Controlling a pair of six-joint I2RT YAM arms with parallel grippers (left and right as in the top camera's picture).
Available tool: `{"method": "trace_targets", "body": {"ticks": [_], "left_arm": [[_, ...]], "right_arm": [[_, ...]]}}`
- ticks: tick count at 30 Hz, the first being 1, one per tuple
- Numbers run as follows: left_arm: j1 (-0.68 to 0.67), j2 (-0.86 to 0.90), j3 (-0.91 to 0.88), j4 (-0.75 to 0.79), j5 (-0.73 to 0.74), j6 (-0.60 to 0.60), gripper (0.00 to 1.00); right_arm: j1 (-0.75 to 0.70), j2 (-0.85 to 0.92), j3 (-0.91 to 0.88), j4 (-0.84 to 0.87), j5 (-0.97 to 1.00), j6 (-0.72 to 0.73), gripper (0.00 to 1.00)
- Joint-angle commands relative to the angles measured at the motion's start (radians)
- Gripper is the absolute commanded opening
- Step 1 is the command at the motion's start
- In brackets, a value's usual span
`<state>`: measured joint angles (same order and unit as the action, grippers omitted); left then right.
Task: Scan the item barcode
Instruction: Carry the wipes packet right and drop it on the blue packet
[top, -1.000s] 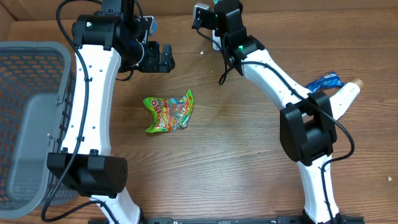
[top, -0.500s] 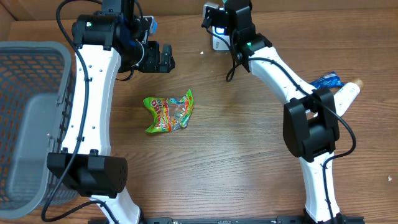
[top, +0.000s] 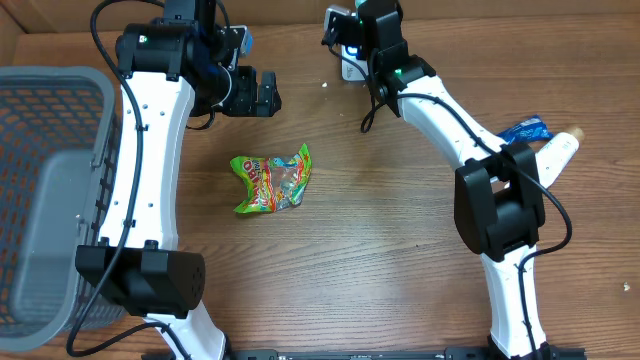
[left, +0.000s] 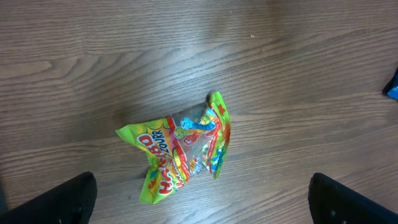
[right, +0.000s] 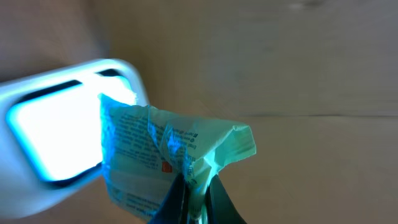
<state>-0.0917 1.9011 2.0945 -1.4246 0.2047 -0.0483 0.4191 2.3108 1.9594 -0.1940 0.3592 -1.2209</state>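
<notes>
From above, the right arm (top: 440, 110) reaches to the far side of the desk (top: 380, 250), where the white scanner (top: 350, 66) sits. The left pincer (top: 268, 93) hangs over the desk with its fingers wide apart and nothing in them. A green candy bag (top: 272, 180) lies near it, and a gray basket (top: 60, 110) stands at the left.

The left wrist view looks down on the green candy bag, lying alone on the wood (two dark fingertips peek in at the bottom corners).

In the right wrist view, the right pincer (right: 189, 190) is squeezed tight on a corner of a crinkly packet (right: 168, 149). The packet is up in the air, right in front of the scanner's glowing window. I cannot spot the barcode. The packet is wrinkled, so the stripes may be folded or face the wrong way, and the scanner may not read them. The grip is on a small corner, so the packet could slip out.
</notes>
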Motion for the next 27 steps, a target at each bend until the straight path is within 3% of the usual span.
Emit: {"method": "trace_targets", "body": {"ticks": [1,5,10,17,21,27], "left_arm": [[-0.007,-0.005,0.017,0.000,-0.003,0.019,1.00],[-0.007,-0.005,0.017,0.000,-0.003,0.019,1.00],[-0.007,-0.005,0.017,0.000,-0.003,0.019,1.00],[-0.007,-0.005,0.017,0.000,-0.003,0.019,1.00],[-0.007,-0.005,0.017,0.000,-0.003,0.019,1.00],[-0.007,-0.005,0.017,0.000,-0.003,0.019,1.00]], "right_arm": [[0.018,-0.191,0.004,-0.104,-0.068,0.199,0.04],[0.018,-0.364,0.005,-0.323,-0.124,0.433,0.04],[-0.020,-0.571,0.005,-0.671,-0.312,0.992,0.04],[-0.174,-0.636,0.002,-1.025,-0.346,1.514,0.04],[-0.319,-0.621,-0.070,-1.101,-0.347,1.634,0.04],[-0.562,-0.603,-0.300,-0.961,-0.433,1.667,0.04]]}}
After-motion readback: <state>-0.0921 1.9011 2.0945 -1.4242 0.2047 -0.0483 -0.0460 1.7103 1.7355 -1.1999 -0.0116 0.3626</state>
